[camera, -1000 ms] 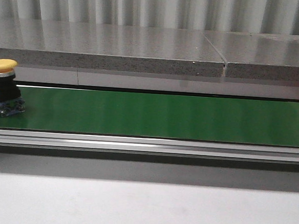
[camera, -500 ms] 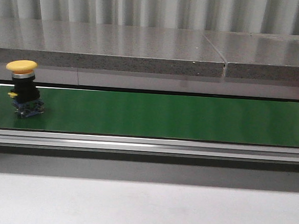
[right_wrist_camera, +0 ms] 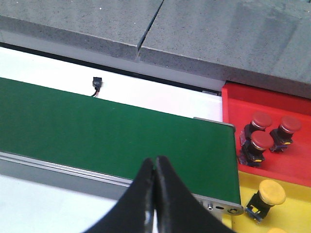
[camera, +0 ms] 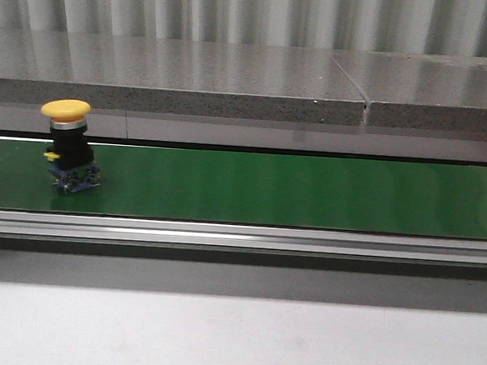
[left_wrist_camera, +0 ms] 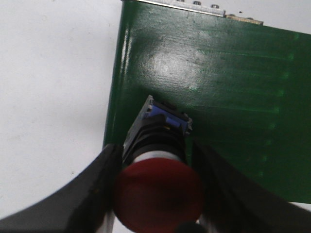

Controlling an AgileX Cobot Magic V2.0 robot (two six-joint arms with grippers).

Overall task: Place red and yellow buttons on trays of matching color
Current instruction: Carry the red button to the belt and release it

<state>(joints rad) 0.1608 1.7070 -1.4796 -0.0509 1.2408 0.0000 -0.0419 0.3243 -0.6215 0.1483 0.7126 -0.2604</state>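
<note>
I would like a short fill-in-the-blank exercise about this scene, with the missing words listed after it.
1. The button riding upright on the green belt has a ____ cap.
2. The left pincer holds a button with a ____ cap.
3. The right pincer is ____ and holds nothing.
4. The red tray holds ____ buttons.

Missing words: yellow; red; shut; three

Green belt (camera: 293, 190) open right of yellow button (camera: 68, 149), sole obstacle there; grey ledge (camera: 175, 82) bounds far side; red tray (right_wrist_camera: 272, 121) crowded with three buttons
</note>
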